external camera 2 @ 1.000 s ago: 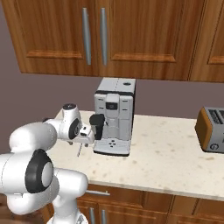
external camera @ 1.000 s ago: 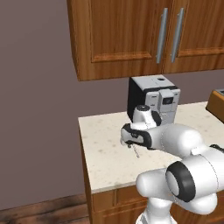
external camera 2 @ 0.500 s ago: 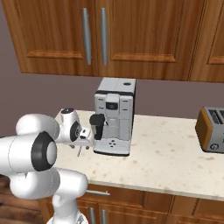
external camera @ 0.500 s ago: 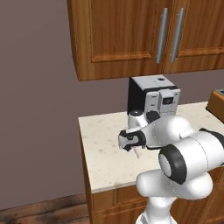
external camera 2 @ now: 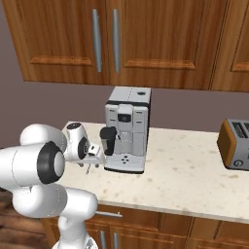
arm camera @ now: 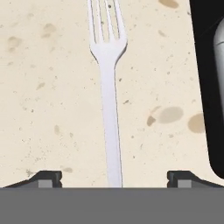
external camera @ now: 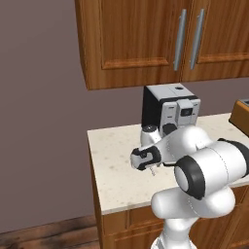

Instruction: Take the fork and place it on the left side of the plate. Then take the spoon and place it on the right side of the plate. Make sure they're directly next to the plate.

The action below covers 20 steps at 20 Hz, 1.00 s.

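Hand (arm camera: pixel 113 179) (open) over fork (arm camera: pixel 108 94)

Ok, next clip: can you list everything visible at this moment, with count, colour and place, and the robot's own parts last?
fork: one, pale silver, flat on the counter, handle running between the end effector's fingertips, tines pointing away from the hand.
counter: one, speckled beige, over wooden base cabinets.
coffee machine: one, silver and black, at the back of the counter, just beside the end effector.
toaster: one, brown, at the counter's right end.
wall cabinets: brown wood with grey bar handles, above the counter.
wall: grey-mauve, behind and left of the counter.
arm: one, white with dark joints, bent low over the counter.
end effector: one, dark fingertips, open, straddling the fork's handle.
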Available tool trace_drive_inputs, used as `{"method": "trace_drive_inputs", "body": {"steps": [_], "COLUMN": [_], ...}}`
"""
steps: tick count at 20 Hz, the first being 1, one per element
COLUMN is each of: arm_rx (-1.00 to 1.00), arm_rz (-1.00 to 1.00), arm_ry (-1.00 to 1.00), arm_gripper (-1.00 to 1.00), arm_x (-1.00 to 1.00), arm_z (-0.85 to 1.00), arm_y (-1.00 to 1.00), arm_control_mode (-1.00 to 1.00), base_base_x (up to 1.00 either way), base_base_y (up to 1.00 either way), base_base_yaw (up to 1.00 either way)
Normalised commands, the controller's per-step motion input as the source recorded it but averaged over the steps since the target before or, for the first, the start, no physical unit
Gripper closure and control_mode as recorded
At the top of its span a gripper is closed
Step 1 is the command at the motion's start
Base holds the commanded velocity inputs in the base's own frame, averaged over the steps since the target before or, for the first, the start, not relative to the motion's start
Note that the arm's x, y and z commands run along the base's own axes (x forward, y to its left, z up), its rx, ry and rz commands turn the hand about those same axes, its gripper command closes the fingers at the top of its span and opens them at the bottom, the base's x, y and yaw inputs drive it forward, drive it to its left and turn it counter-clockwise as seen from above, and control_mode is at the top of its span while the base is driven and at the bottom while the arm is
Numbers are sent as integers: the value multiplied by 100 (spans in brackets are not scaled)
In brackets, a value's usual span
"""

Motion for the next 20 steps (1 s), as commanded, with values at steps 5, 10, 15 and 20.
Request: {"method": "trace_drive_inputs", "body": {"steps": [5,10,15,20], "arm_rx": [0,1,1,0], "arm_rz": [0,2,4,3], "arm_ry": [0,-11,-15,-14], "arm_gripper": [100,100,100,100], "arm_x": [12,-1,-7,-40], "arm_z": [-35,-16,-1,28], "arm_y": [3,19,32,21], "arm_control_mode": [-100,-100,-100,-100], "base_base_x": [0,0,0,0], "base_base_y": [0,0,0,0], "base_base_yaw": [0,0,0,0]}}
